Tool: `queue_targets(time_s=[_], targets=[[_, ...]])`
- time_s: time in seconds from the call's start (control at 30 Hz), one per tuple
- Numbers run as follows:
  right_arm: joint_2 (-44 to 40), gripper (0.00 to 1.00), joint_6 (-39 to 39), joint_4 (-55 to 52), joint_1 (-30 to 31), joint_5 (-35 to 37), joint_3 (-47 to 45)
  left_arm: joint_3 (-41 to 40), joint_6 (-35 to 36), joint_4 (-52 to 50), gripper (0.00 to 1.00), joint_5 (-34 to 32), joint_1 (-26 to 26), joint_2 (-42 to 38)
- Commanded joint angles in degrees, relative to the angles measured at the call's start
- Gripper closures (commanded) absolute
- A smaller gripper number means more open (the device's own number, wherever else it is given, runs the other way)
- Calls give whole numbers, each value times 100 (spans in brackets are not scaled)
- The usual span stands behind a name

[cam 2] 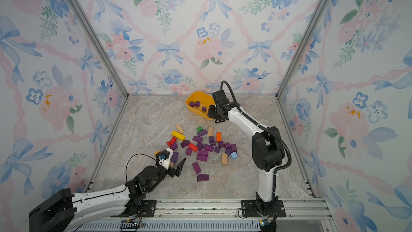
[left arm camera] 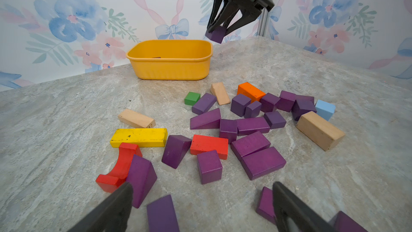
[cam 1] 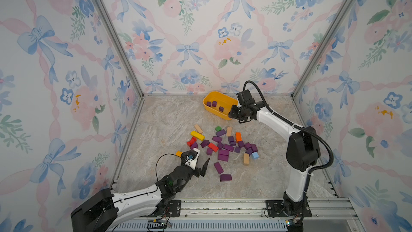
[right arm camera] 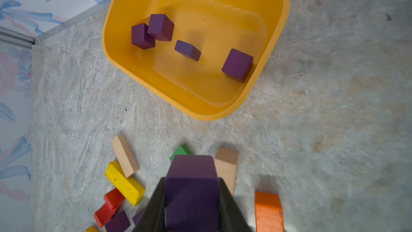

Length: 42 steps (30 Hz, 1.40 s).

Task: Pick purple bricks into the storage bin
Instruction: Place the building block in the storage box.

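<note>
An aluminium rail [cam 1: 223, 206] runs along the 6 o'clock edge of the grey marbled worktop [cam 1: 165, 119] and carries both arm bases. From its 7 o'clock end the left pincer [left arm camera: 201, 188] hangs low over the worktop. Its black fingers [left arm camera: 111, 210] are spread wide apart and hold nothing, at the 8 o'clock fringe of a loose heap of small dark purple painted wooden bricks [cam 1: 223, 155].

The heap lies mid-worktop: cubes, bars and wedges, some flat and some tipped. Mixed in are a yellow wooden bar [cam 1: 197, 135], a red arch block [cam 1: 191, 141], an orange block [cam 1: 238, 136], a green cube [cam 1: 218, 128], a light blue cube [cam 1: 255, 155] and plain tan bars [cam 1: 246, 159].

At 12 o'clock from the heap, near the back wall, sits the shallow yellow plastic storage bin [cam 1: 219, 114]. Four purple bricks [right arm camera: 237, 65] lie on its floor. The right pincer [left arm camera: 217, 30] is clamped on one more purple cube [left arm camera: 215, 36], raised clear of the worktop just beside the bin's 4 o'clock corner.
</note>
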Motion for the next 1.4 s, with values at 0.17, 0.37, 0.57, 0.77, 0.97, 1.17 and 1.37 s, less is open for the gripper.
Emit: queue_targets(time_s=[0.17, 0.37, 0.57, 0.77, 0.97, 1.17, 1.37], targets=[[1000, 74, -83, 83, -333, -719, 938, -21, 140, 127, 2, -5, 49, -18], [1170, 74, 376, 560, -506, -982, 846, 35, 155, 142, 2, 57, 47, 149], [1434, 59, 601, 844, -655, -1275, 916, 67, 182, 139, 2, 60, 49, 233], [1159, 50, 537, 1216, -708, -1267, 570, 35, 208, 137, 2, 9, 55, 179], [703, 50, 444, 1399, -892, -1419, 159, 84, 210, 142, 2, 62, 66, 274], [448, 51, -2, 735, -949, -992, 116, 85, 199, 137, 2, 59, 65, 275], [456, 53, -265, 340, -938, -725, 161, 91, 203, 138, 2, 41, 71, 313]])
